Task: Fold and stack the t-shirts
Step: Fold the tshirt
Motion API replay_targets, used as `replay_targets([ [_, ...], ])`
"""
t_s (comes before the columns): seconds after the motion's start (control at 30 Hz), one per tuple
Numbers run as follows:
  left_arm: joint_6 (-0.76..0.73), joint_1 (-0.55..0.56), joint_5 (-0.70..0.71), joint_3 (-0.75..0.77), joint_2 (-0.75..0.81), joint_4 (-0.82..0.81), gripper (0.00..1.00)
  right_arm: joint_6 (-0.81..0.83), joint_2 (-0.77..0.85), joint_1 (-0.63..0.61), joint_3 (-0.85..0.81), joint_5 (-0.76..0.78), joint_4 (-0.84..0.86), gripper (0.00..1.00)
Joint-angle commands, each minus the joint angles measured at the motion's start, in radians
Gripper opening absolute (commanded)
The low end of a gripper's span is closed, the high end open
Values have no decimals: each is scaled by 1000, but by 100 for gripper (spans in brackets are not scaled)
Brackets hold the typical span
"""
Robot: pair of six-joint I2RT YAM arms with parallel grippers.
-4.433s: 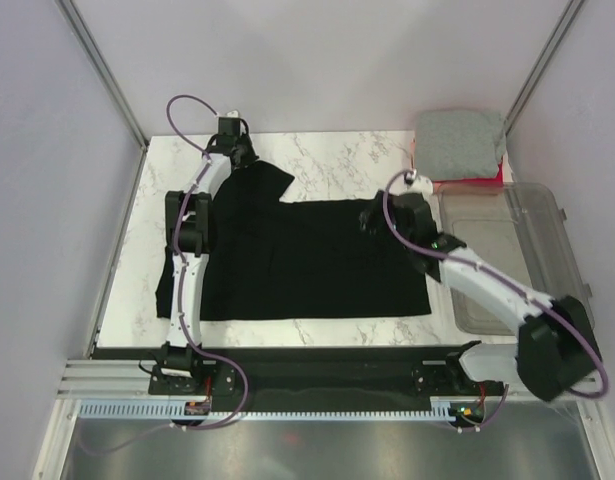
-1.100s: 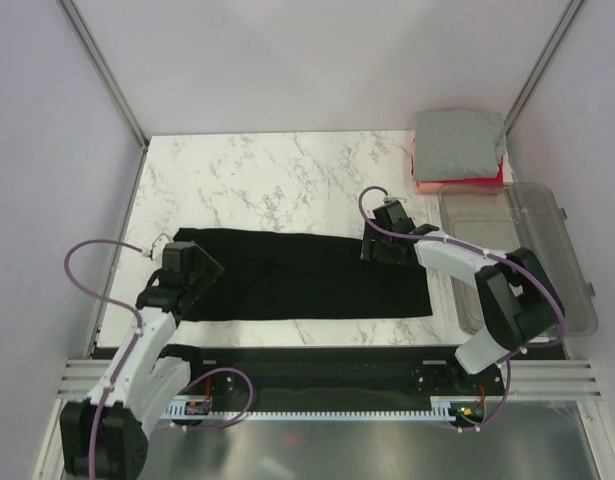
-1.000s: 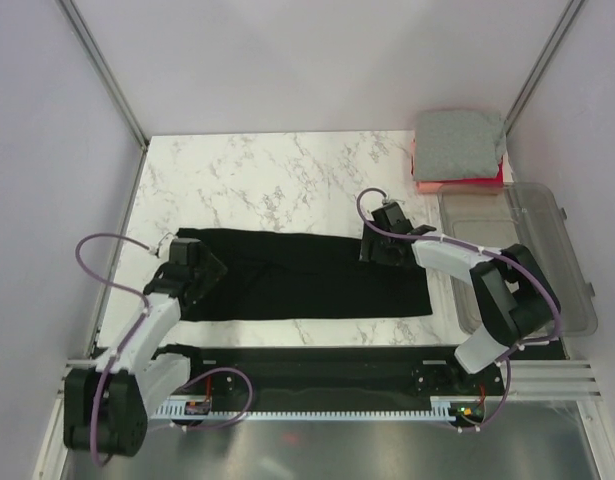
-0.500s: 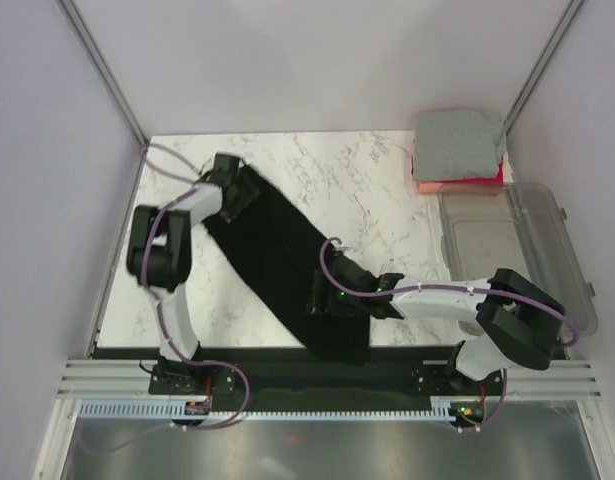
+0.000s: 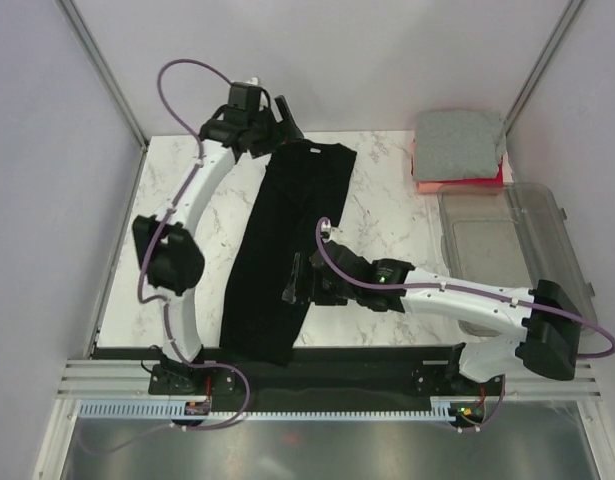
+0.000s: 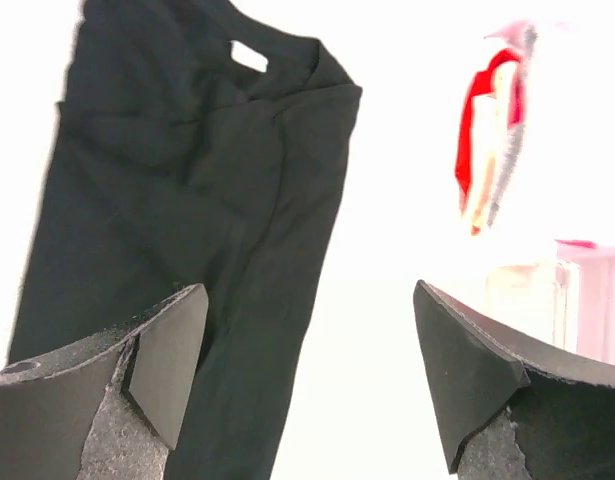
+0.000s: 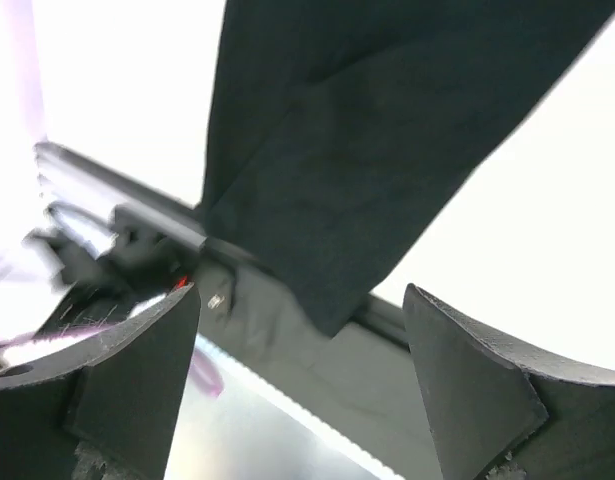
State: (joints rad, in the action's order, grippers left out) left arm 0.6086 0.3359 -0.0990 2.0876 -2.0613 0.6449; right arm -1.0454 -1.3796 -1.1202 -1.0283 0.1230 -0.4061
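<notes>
At the far edge, toward the far-left corner: the left gripper (image 6: 309, 300), jaws spread wide with nothing between them, raised near the collar end of the black t-shirt (image 5: 282, 250). Folded lengthwise into a narrow strip, slanting from the far edge left of centre down to the near edge, the hem corner seemingly lapping over that edge onto the rail (image 5: 367, 365), though hard to be sure from these angles. Just right of the strip's middle: the right gripper (image 7: 299, 290), likewise gaping and clasping nothing, dark cloth below it. Soft, light and limp by the look of it, so likely to sag and slide rather than keep a crease. Best pinched at the two corners of one short end, both layers together, then carried over to halve the length. At the far-right corner: the folded grey t-shirt (image 5: 459, 140) squarely on top of the red-pink t-shirt (image 5: 467, 181), well apart from the strip. Along the right edge, just nearer than that stack: the clear plastic bin (image 5: 497, 250).
</notes>
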Motion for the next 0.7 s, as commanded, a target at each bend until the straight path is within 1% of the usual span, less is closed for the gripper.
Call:
replay_targets([
  [0.0, -78, -47, 39, -204, 257, 48, 91, 54, -44, 62, -41, 75, -91, 90],
  [0.03, -72, -57, 47, -263, 309, 48, 91, 68, -64, 86, -49, 66, -86, 90],
  [0.07, -67, -72, 53, -324, 422, 45, 91, 82, -78, 127, -58, 55, -74, 90],
  [0.1, -69, -80, 53, -444, 478, 45, 91, 109, -93, 149, -81, 41, -44, 90],
  [0.13, -73, -84, 54, -505, 530, 45, 91, 123, -131, 170, -94, -11, -22, 90],
  [0.17, -73, -87, 62, -568, 644, 33, 91, 136, -157, 210, -108, -47, 2, 90],
  [0.2, -76, -87, 64, -689, 696, 29, 91, 163, -186, 229, -148, -84, 44, 89],
  [0.27, -66, -87, 64, -808, 803, 24, 91, 200, -292, 259, -209, -179, 73, 89],
  [0.3, -67, -87, 39, -915, 895, 9, 91, 225, -370, 270, -283, -212, 82, 89],
  [0.33, -69, -87, 35, -963, 932, 9, 90, 231, -409, 279, -317, -238, 92, 89],
  [0.37, -63, -87, 35, -1006, 970, 10, 90, 237, -447, 302, -347, -308, 105, 89],
  [0.4, -53, -87, 27, -1090, 1012, 9, 89, 236, -487, 318, -393, -348, 142, 89],
  [0.43, -44, -87, 7, -1127, 1076, 9, 89, 213, -560, 336, -409, -386, 167, 89],
  [0.47, -26, -86, -5, -1161, 1108, 7, 88, 203, -597, 373, -420, -452, 206, 88],
  [0.5, -23, -86, -25, -1214, 1133, 9, 88, 197, -668, 390, -453, -473, 207, 87],
  [0.53, -11, -86, -28, -1238, 1176, 15, 88, 199, -699, 405, -469, -482, 205, 87],
  [0.6, 0, -86, -45, -1288, 1210, 27, 88, 225, -766, 444, -498, -480, 194, 86],
  [0.67, 16, -86, -54, -1314, 1242, 33, 88, 237, -797, 494, -503, -483, 188, 86],
])
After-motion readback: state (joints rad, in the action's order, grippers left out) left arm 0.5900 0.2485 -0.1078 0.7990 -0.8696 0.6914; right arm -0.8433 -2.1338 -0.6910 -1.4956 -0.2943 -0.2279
